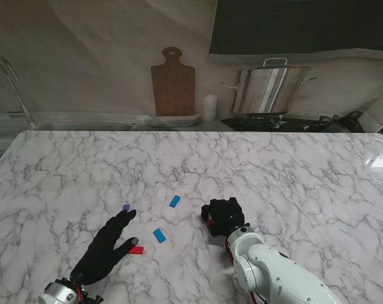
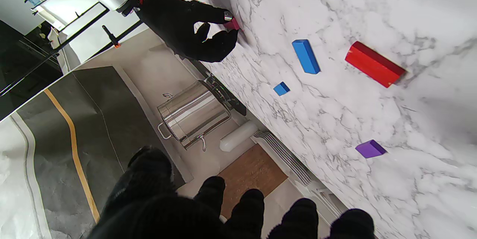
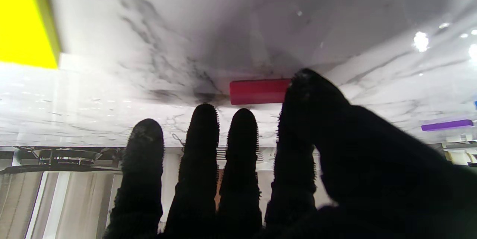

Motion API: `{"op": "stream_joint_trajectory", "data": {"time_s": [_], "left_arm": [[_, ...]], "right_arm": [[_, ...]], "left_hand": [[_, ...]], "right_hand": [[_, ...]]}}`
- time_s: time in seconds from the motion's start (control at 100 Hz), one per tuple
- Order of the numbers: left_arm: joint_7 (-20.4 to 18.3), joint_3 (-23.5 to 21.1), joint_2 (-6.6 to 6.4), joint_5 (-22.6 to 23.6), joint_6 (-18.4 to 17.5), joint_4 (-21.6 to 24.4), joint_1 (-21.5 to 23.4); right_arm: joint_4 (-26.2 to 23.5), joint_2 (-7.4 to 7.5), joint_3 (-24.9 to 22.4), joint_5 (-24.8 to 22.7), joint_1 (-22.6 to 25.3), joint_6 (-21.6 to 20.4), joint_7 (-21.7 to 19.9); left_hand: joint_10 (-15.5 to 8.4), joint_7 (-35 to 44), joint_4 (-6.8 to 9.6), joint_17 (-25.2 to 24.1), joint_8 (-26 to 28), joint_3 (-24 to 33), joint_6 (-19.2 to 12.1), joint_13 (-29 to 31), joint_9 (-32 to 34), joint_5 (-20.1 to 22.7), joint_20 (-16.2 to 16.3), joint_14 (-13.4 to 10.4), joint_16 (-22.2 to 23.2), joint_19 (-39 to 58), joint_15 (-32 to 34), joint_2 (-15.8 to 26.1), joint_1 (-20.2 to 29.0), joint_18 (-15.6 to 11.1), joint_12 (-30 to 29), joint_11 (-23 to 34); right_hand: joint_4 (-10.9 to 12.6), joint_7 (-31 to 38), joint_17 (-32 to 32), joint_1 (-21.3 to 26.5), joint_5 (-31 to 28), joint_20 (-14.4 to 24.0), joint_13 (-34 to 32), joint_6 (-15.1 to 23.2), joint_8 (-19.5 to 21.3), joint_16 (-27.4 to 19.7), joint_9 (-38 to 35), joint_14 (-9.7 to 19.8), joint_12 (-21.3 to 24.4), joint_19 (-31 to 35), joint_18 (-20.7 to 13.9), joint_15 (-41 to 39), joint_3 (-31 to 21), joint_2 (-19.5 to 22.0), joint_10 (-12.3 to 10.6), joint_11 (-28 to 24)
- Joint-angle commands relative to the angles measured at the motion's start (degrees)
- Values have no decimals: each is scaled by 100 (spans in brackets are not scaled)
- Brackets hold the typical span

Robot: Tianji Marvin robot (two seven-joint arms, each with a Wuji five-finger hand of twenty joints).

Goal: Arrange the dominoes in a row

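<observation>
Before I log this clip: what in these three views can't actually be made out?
- Yellow domino: cut off by the right wrist view's edge, blurred; hidden under the right arm in the stand view.
- Pink-red domino: partly covered by the right hand; whether it is gripped or only touched is unclear.
- Purple domino: too small in the stand view to tell if it stands or lies.
- Left hand: only its fingers' tips show in its wrist view.

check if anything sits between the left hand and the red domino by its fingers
Nothing visible does. The left hand is held open above the table, and the red domino sits on the marble below with only air between. The purple domino lies farther off, past the fingers.
</observation>
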State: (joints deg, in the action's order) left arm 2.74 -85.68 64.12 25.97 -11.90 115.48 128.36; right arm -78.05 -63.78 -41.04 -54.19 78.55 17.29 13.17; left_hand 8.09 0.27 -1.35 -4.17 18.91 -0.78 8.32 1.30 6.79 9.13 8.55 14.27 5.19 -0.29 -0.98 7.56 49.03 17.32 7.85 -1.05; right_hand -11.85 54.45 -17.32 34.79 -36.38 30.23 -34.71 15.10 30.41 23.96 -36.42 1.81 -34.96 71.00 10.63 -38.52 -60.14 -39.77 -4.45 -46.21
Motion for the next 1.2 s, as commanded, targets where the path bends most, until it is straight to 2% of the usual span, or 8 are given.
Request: {"op": "stream_joint_trajectory", "data": {"time_s": [0.0, 0.07, 0.2, 0.31, 0.5, 0.77, 0.96, 1.19], "left_arm": [[-73, 9, 4, -10, -5, -20, 17], [-73, 9, 5, -13, -2, -20, 15], [-70, 6, 5, -11, -2, -22, 13], [-73, 5, 5, -12, -1, -23, 11], [-77, 6, 4, -12, 3, -26, 10], [-81, 11, 2, -1, 3, -31, 7], [-76, 12, 3, 3, 3, -33, 7], [-76, 9, 2, 6, -5, -36, 9]], "right_arm": [[112, 13, 33, 0, 42, -4, -41], [112, 13, 32, 5, 42, -8, -44], [113, 5, 22, 24, 50, -9, -24], [109, -6, 8, 65, 57, -15, -15], [119, -9, -7, 91, 57, -73, -1], [135, -10, -30, 115, 71, -151, 20], [140, -6, -37, 107, 76, -197, 42], [100, 16, -51, 52, 90, -231, -1]], "left_hand": [[-129, -52, 121, 8, 32, -55, -114, -110, -146, -160, 112, -160, 60, 15, -6, 140, 165, -95, -51, 0], [-129, -54, 121, 7, 28, -55, -117, -113, -146, -162, 120, -159, 58, 15, -8, 140, 164, -95, -54, -1], [-128, -80, 121, 7, -4, -55, -94, -114, -151, -176, 133, -159, 54, 15, -10, 143, 164, -98, -67, -8], [-132, -106, 121, 8, -61, -56, -95, -112, -152, -170, 142, -160, 52, 15, -9, 145, 161, -103, -83, -13], [-135, -117, 122, 9, -146, -55, -91, -112, -153, -160, 158, -162, 48, 16, -9, 146, 161, -113, -105, -15], [-133, -108, 122, 9, -220, -57, -98, -112, -151, -158, 177, -161, 45, 16, -9, 150, 156, -116, -117, -11], [-128, -100, 121, 9, -253, -59, -103, -112, -151, -157, 190, -161, 44, 17, -9, 148, 149, -115, -117, -9], [-130, -105, 122, 8, -295, -56, -100, -112, -151, -160, 203, -164, 43, 16, -9, 147, 157, -115, -115, -8]], "right_hand": [[-85, 621, 54, 288, -578, 51, -121, 432, 202, -3, -86, 4, -29, -3, 63, 2, 144, -198, -41, 90], [-81, 754, 54, 298, -608, 53, -120, 449, 340, -8, -96, -3, -35, -4, 63, 12, 143, -200, -40, 119], [-83, 914, 53, 251, -70, 60, -126, 268, 879, -32, -42, 24, 12, -7, 63, 61, 68, -284, -53, 200], [-87, 1069, 51, 240, 44, 54, -181, 223, 1201, -101, -110, -19, 134, -28, 76, 191, 11, -321, 12, 338], [-93, 1194, -122, 282, 132, -38, -726, 317, 1537, -255, -749, -107, 487, -160, 232, 507, -109, -376, 115, 767], [-98, 1105, -228, 438, 214, -78, -1268, 894, 2039, -9, -1572, -11, -103, -170, 301, 213, -221, -426, -115, 720], [-114, 881, -257, 618, 393, -79, -1315, 943, 2002, 52, -1752, 91, -529, -163, 296, 64, -269, -475, -280, 289], [-129, 291, -206, 612, 734, -84, -1228, 685, 1534, 66, -1611, 121, -677, -196, 282, 4, -280, -547, -359, -41]]}}
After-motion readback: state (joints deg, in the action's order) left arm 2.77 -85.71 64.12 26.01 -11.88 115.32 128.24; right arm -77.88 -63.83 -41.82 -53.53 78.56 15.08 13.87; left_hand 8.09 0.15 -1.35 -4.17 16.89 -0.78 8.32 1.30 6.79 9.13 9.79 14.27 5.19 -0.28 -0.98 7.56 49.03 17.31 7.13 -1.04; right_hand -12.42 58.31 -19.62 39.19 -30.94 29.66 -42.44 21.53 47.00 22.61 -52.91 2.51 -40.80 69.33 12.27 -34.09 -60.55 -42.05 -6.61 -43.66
